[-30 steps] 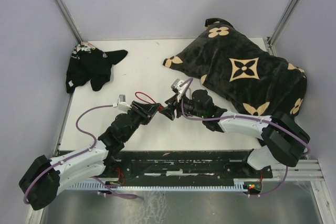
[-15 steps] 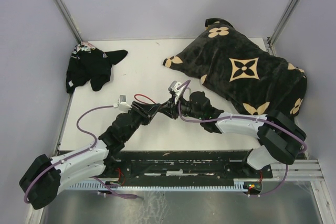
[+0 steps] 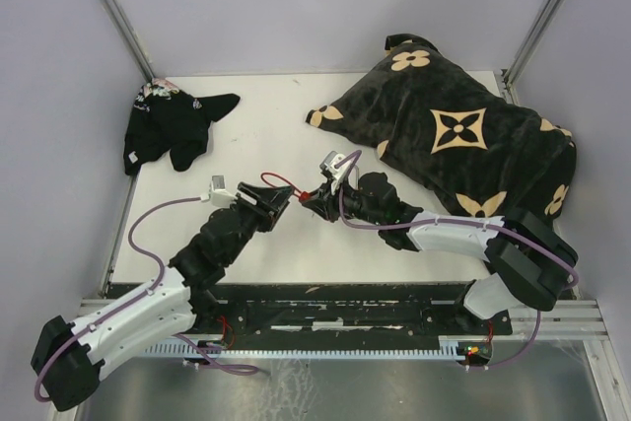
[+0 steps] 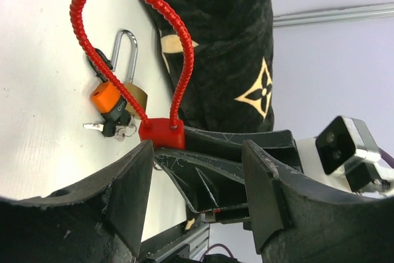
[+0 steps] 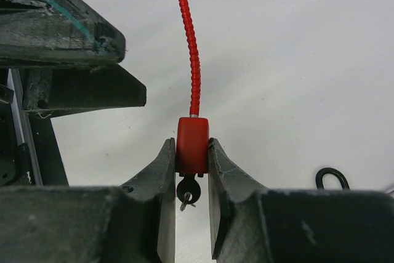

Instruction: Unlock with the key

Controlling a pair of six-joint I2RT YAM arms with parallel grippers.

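A red cable lock (image 5: pixel 192 143) with a ribbed red loop (image 4: pixel 178 47) is held well above the table. My right gripper (image 5: pixel 192 146) is shut on its red body (image 4: pixel 161 133). A black-headed key (image 5: pixel 188 190) sticks out of the underside of that body, between the right fingers. My left gripper (image 4: pixel 197 195) stands open just left of the lock, its jaws either side of the right fingers and touching nothing. In the top view the left gripper (image 3: pixel 273 206) and right gripper (image 3: pixel 308 200) meet nose to nose. A brass padlock (image 4: pixel 134 95), an orange and black padlock and small keys (image 4: pixel 106 129) lie on the table beyond.
A black pillow with beige flower shapes (image 3: pixel 463 135) fills the back right, close behind the right arm. A crumpled black cloth (image 3: pixel 173 130) lies at the back left. Frame posts stand at both back corners.
The right gripper has closed on the red lock body. The left gripper has opened, let go of the lock and drawn back a little to the left.
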